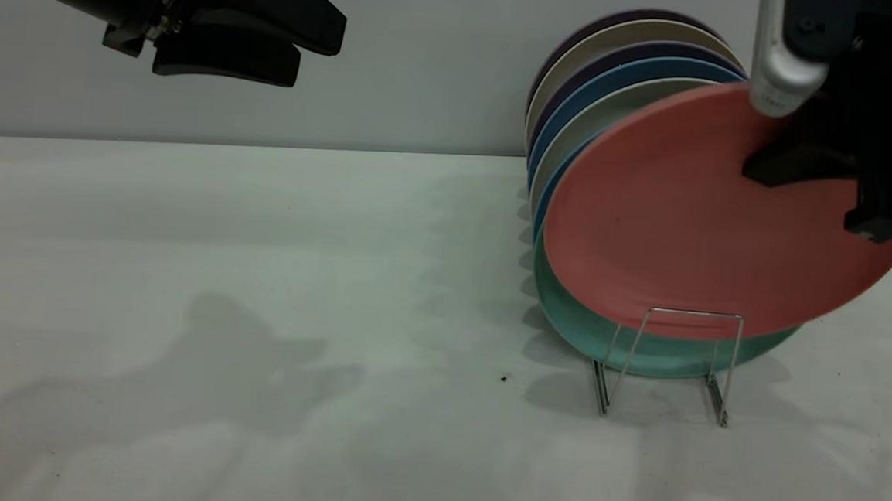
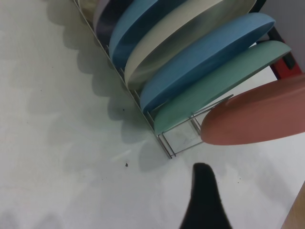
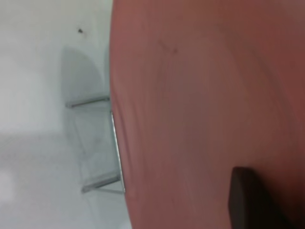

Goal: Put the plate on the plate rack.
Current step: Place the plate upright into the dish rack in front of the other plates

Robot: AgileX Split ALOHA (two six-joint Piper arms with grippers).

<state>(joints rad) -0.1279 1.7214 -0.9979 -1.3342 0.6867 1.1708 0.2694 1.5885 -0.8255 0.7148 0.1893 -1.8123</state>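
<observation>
The plate (image 1: 672, 218) is seen as matt salmon-pink, smooth, with no gloss on its face; the plate rack (image 1: 676, 350) is made of thin bright metal wire, shiny along its bends; the teal-green plate (image 1: 641, 351) and the blue plates (image 2: 200, 62) are shown with the same dull, smooth finish; the table (image 1: 256, 309) is given a pale matt surface; the right gripper (image 1: 845, 182) is formed of matt black plastic.

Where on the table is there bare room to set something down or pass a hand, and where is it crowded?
Bare: the table left of the plate rack, below the raised left claw, and the strip in front of the rack. Crowded: the rack's row of plates at right, where the right claw holds the pink plate in front of the teal plate.
</observation>
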